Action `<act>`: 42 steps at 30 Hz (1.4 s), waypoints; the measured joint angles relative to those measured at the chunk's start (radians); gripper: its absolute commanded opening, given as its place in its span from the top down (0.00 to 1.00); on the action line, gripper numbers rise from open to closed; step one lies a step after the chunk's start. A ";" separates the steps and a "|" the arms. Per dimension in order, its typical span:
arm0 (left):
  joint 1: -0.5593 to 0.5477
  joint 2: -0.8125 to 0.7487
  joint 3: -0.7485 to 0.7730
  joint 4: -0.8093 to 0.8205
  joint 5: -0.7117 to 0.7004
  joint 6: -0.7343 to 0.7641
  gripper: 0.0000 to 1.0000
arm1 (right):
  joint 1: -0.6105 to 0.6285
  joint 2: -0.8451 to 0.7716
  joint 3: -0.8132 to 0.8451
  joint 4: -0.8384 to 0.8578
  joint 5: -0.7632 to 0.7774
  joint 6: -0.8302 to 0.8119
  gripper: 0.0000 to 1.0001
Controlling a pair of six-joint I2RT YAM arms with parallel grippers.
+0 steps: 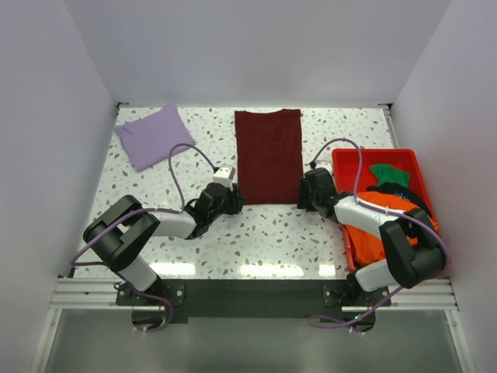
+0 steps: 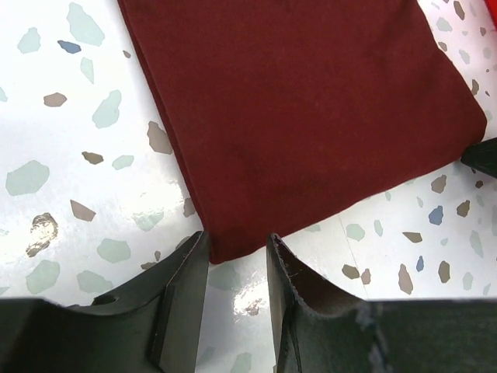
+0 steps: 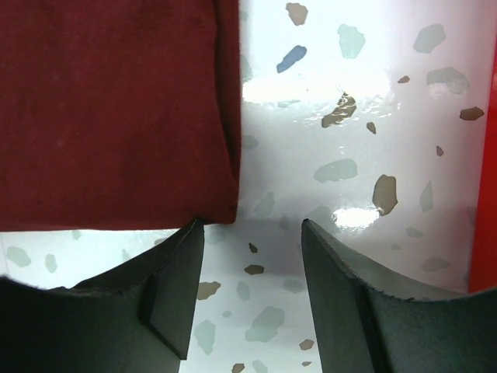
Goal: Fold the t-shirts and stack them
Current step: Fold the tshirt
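A dark maroon t-shirt [image 1: 268, 155] lies folded into a long strip in the middle of the table. My left gripper [image 1: 234, 199] is at its near left corner, low over the table. In the left wrist view this gripper [image 2: 237, 242] is open, and the tip of the maroon cloth [image 2: 311, 101] lies flat just between the fingertips. My right gripper [image 1: 304, 194] is at the near right corner. It is open too [image 3: 250, 225]; the maroon corner [image 3: 109, 109] touches its left fingertip [image 3: 186, 233], with bare table between the fingers. A folded lavender t-shirt [image 1: 151, 136] rests at the far left.
A red bin [image 1: 342, 158] stands at the right edge of the table, beside my right arm. Orange [image 1: 371, 237], green [image 1: 389, 174] and black [image 1: 410, 196] t-shirts are bunched in it. Its red wall [image 3: 489, 194] shows at the right of the right wrist view. White walls enclose the table.
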 measured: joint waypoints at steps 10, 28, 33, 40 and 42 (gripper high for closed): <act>0.000 0.000 -0.004 -0.001 0.000 0.000 0.59 | -0.038 0.000 -0.029 0.070 -0.072 0.005 0.48; 0.000 0.024 -0.004 -0.001 0.000 0.000 0.61 | -0.055 0.050 -0.036 0.164 -0.151 0.007 0.76; 0.000 0.030 -0.004 -0.002 0.000 0.000 0.62 | -0.057 0.063 -0.034 0.176 -0.167 0.011 0.87; 0.000 0.058 0.011 0.005 0.000 0.000 0.64 | -0.058 0.063 -0.032 0.175 -0.173 0.011 0.89; 0.000 0.065 0.015 0.009 -0.001 0.000 0.67 | -0.058 0.063 -0.032 0.175 -0.174 0.011 0.89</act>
